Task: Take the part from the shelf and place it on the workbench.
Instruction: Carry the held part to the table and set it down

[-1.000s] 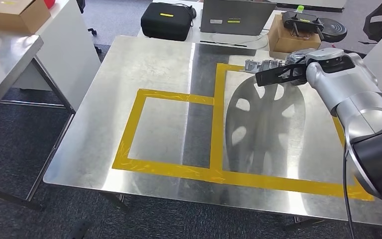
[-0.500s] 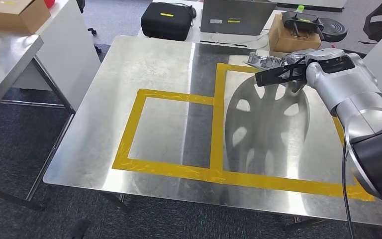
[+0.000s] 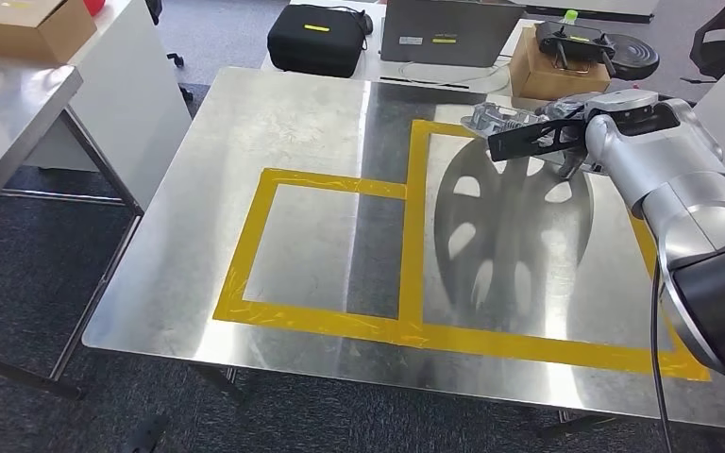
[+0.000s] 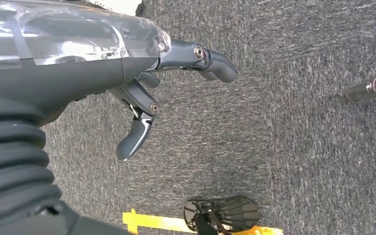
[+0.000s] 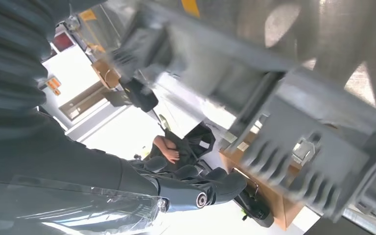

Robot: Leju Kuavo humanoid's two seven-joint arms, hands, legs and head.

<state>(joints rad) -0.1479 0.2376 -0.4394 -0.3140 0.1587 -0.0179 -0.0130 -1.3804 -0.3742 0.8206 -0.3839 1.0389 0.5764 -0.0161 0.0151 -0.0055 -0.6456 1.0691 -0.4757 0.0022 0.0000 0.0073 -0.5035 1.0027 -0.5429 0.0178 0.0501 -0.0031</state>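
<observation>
Right hand (image 3: 566,142): I see it opening around the grey metal part (image 3: 502,119).
Part position: above the workbench (image 3: 293,123), far edge of the yellow tape frame (image 3: 413,226).
Risk: I think an early release makes it drop and slide off.
Left hand (image 4: 147,93): fingers apart, holding nothing.

R arm (image 3: 680,179) reaches fwd, right hand (image 3: 552,142) opening; left hand (image 4: 142,88) hangs, fingers (image 4: 134,134) loosely apart.

Brushed, glossy steel workbench top (image 3: 293,142) with shiny yellow tape (image 3: 330,184); matt grey ribbed cast-metal part (image 3: 502,118); rough grey carpet (image 4: 298,122).
</observation>
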